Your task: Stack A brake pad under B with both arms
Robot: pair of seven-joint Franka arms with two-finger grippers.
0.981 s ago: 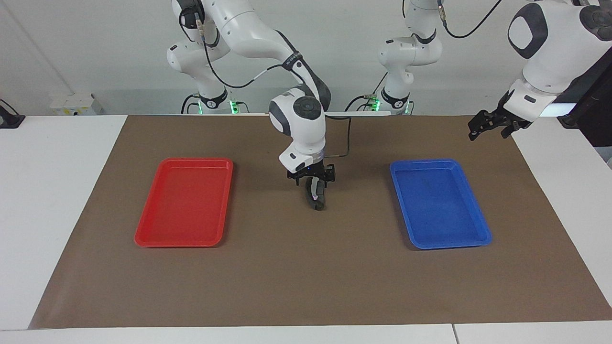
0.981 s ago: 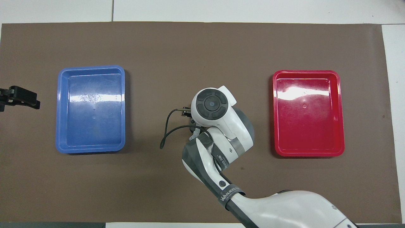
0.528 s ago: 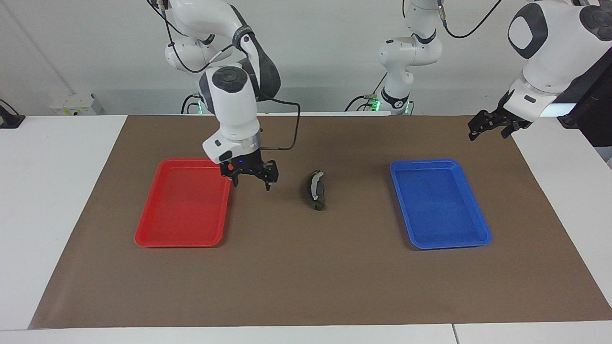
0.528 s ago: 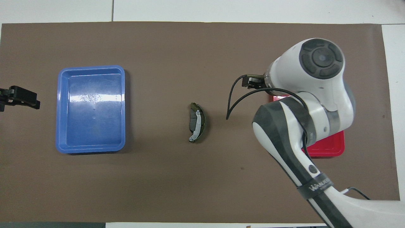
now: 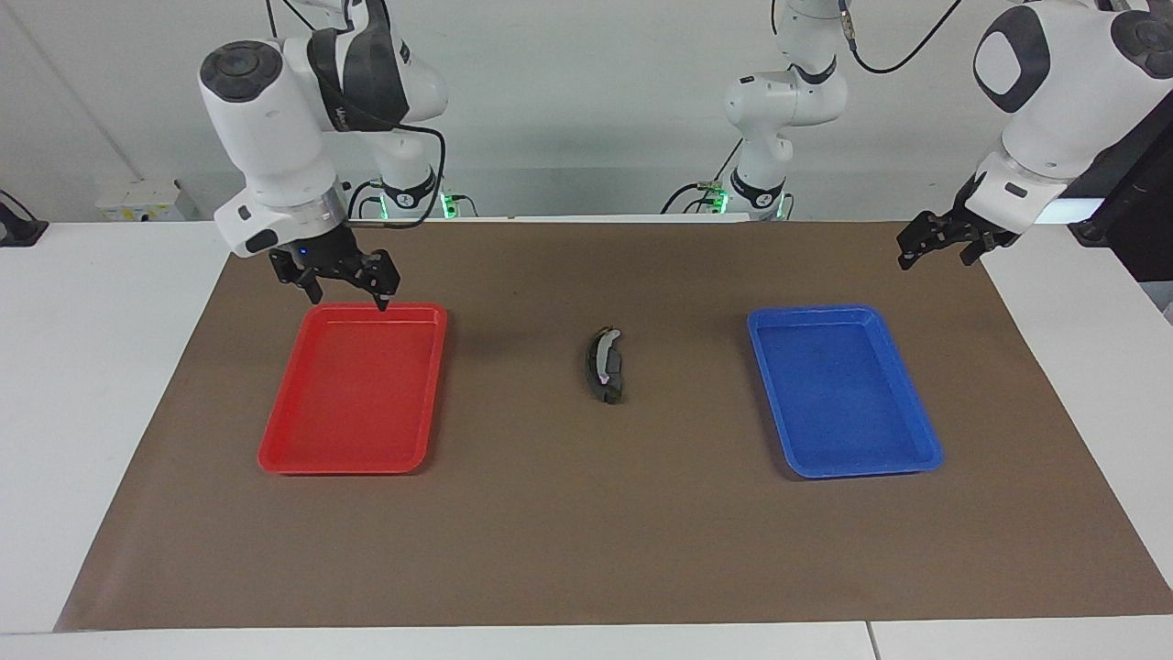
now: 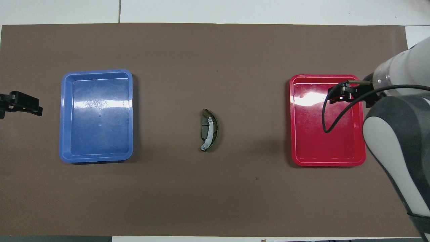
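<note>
Right gripper (image 5: 341, 286) up in the air over the red tray (image 5: 275, 458), fingers spread, nothing between them. Left gripper (image 5: 935, 246) waiting over the brown mat (image 5: 586, 550) at the left arm's end of the table, well apart from the blue tray (image 5: 927, 454); looks spread as well and carries nothing. Between the two trays, about mid-table, B (image 5: 605, 353) lying on the mat with its silver strip up. Some dark material showing beside and below that strip, hard to split into separate pieces from this side. Neither tray holding anything.

From overhead, clearer: A brake pad (image 6: 203, 127) flat on the mat, B (image 6: 210, 131) resting across it, silver strip curving over the pad's edge, the two touching. Stack roughly midway between the trays. Right arm's wrist just right of the red tray, its gripper showing over the tray. Left gripper showing only as a dark bar at the mat's edge, off the blue tray.

Judging by this: stacking looks done, pad underneath, B on top, both grippers clear of the pile. Probably nothing left but bringing the right arm to rest, provided B sits steady on the pad.
</note>
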